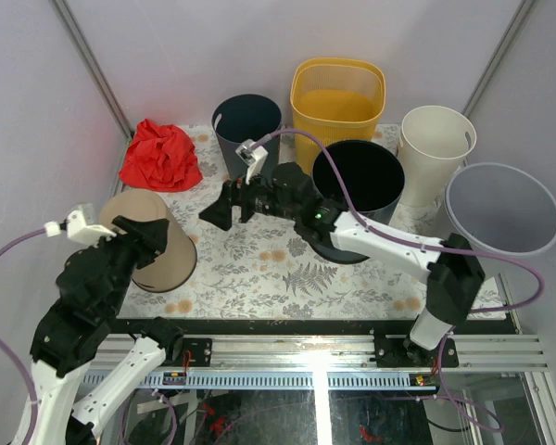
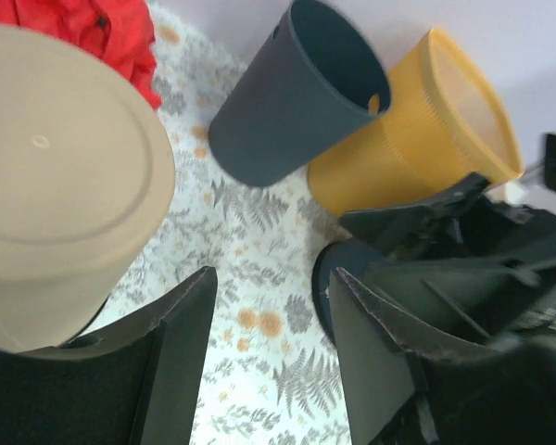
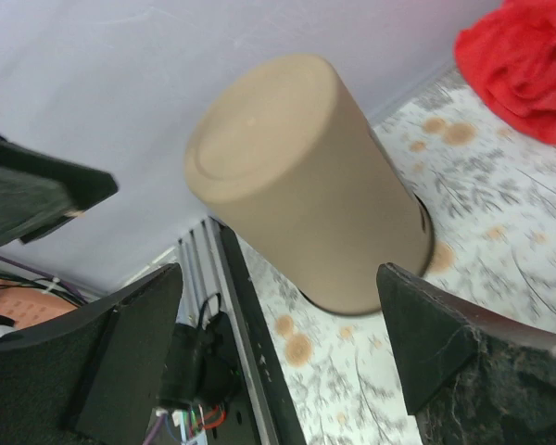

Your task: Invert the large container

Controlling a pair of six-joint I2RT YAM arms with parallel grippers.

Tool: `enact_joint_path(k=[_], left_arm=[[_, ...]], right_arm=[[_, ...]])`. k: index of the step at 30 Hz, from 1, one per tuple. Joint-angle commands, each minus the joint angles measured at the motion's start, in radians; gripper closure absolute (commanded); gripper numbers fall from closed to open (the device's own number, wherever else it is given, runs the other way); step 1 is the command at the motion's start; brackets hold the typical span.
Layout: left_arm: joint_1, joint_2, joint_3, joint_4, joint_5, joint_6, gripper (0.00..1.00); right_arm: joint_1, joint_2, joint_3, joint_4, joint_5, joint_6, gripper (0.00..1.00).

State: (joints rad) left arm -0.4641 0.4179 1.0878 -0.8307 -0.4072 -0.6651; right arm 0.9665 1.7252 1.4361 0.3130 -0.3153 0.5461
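1. Since its base faces up, tan container [image 1: 153,236] stands mouth-down at mat's [image 1: 259,269] near left edge.
2. Left gripper [image 2: 271,278] open just beside it; right gripper [image 1: 221,209] open over mid-mat.
3. Yellow basket [image 1: 338,102], dark bin [image 1: 247,130] far; black bin [image 1: 359,176] right.

Looked down on a tan bin [image 2: 65,176] at nine o'clock, standing bottom up on a fern-print mat [image 2: 250,278]. Found a red cloth [image 2: 93,28] at eleven, behind that bin. Saw a dark grey bin [image 2: 287,102] at twelve, mouth open, with a yellow basket [image 2: 417,139] just beside it at two. Caught black parts of the other arm [image 2: 463,260] at three to four. Held the left gripper [image 2: 269,324] at six, jaws apart, only mat between them, one finger [image 2: 167,371] just beside the tan bin's wall.
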Motion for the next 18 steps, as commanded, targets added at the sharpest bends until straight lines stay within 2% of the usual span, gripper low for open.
enact_joint_path(k=[1, 11, 18], left_arm=[[0.002, 0.044, -0.073, 0.039, 0.094, 0.016, 0.50], [0.002, 0.131, -0.237, 0.159, 0.104, -0.037, 0.52], [0.003, 0.197, -0.294, 0.238, 0.020, -0.066, 0.54]], right_arm=[[-0.002, -0.175, -0.142, 0.001, 0.144, -0.078, 0.06], [-0.020, -0.538, -0.467, -0.019, 0.373, -0.163, 0.03], [-0.048, -0.702, -0.643, -0.006, 0.443, -0.188, 0.01]])
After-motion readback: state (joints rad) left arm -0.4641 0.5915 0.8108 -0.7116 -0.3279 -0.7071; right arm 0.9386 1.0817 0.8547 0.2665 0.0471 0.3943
